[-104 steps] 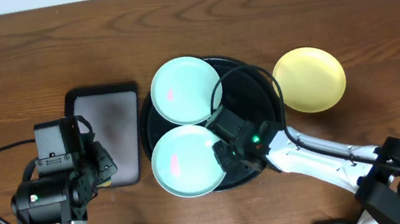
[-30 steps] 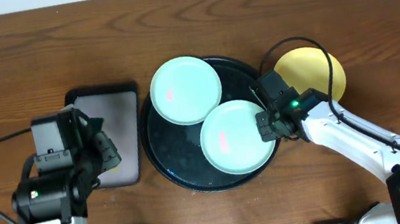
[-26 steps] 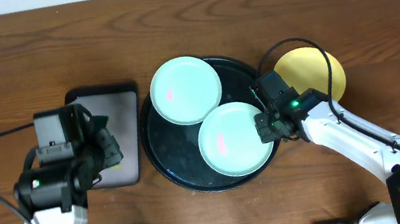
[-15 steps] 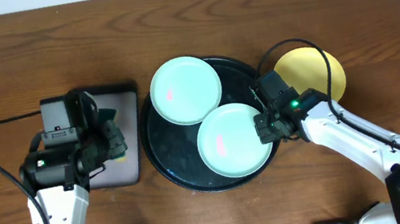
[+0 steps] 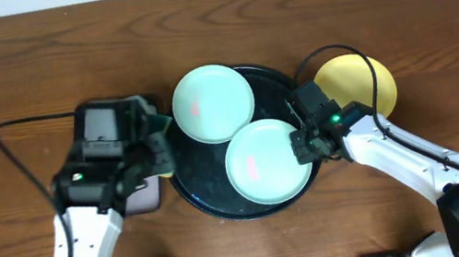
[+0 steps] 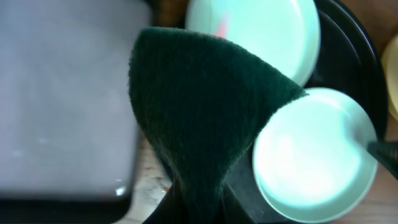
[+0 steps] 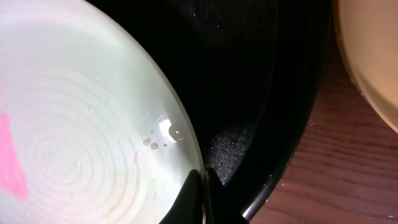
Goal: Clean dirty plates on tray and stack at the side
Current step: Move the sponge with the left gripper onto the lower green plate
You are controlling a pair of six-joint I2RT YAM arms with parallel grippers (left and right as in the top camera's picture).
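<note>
- Plates (image 5: 213, 103) unscrubbed: right jaws pinch front mint plate's (image 5: 265, 175) three-o'clock rim.
- Left jaws clamp green pad (image 6: 205, 112), tray's (image 5: 189, 178) nine o'clock.
- Next, likely: press pad onto pink smear (image 5: 253, 165).

Glossy black on the tray (image 5: 271, 86). Pale mint with pink smears on the far plate (image 5: 213, 103) and near plate (image 5: 261, 162); pale yellow on the third plate (image 5: 368, 91). Dark green on the pad (image 6: 205, 118).

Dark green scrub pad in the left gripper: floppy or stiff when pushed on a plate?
Dark green fibrous scrub pad likely semi-stiff: it fans out from the left gripper without drooping, though pinched into a fold. Probably light, being loose fibre. Coarse texture should drag, not slide.
</note>
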